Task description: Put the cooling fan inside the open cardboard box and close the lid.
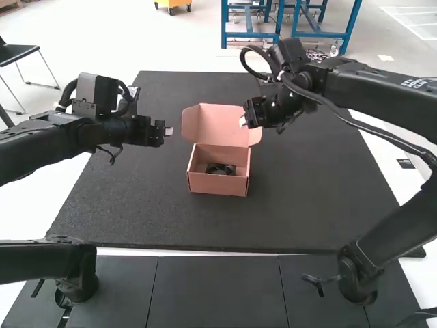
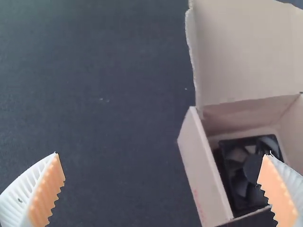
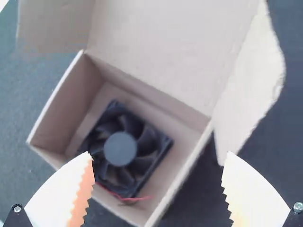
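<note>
The cooling fan [image 3: 120, 149] is seen lying flat on the floor of the cardboard box [image 1: 217, 183], which is set on the black mat [image 1: 123, 205] covering the bench. The lid [image 1: 217, 124] is seen standing upright at the box's far side, so the box is left open. The left claw [image 1: 166, 130] is positioned to the left of the lid, apart from it, its 2 fingers spread wide. The right claw [image 1: 244, 121] is positioned just beside the lid's right edge, its fingers only partly spread.
</note>
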Robot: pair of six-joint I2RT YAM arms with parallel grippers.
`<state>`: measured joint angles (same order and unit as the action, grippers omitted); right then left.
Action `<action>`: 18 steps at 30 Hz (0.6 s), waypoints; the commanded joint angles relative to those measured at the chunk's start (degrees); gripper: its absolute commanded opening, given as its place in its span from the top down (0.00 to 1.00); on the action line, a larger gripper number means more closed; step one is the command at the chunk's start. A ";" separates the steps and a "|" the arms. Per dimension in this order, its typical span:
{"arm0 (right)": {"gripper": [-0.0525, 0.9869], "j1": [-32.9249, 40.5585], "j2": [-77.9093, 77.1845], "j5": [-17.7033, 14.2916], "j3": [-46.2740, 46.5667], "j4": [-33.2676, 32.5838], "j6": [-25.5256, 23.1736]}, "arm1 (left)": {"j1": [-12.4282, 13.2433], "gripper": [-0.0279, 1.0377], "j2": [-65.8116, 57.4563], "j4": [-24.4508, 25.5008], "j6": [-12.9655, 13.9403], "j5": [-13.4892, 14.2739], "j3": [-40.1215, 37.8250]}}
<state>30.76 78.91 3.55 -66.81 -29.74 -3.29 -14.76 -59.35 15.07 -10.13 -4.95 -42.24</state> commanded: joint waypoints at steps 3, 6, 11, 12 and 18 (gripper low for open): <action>0.36 -2.81 -5.88 -2.15 6.60 8.47 1.53 | 2.72 0.07 -3.58 -2.94 0.29 6.01 -1.88; 0.36 -3.61 -7.20 -2.50 8.71 10.49 1.62 | 3.78 0.07 -6.04 -5.14 0.73 7.50 -1.79; 0.36 -4.40 -7.72 -2.50 10.91 12.51 2.50 | 4.22 0.07 -11.05 -8.57 1.17 8.03 -1.97; 0.36 -4.57 -7.81 -2.41 11.17 12.77 2.59 | 4.31 0.07 -11.93 -9.45 1.17 8.03 -1.97; 0.36 -6.59 -7.90 -1.79 11.87 14.27 3.38 | 4.13 0.07 -17.38 -13.84 1.25 8.38 -2.41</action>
<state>25.85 72.51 1.85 -54.78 -16.08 -0.82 -10.87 -75.46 2.48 -9.50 2.24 -42.22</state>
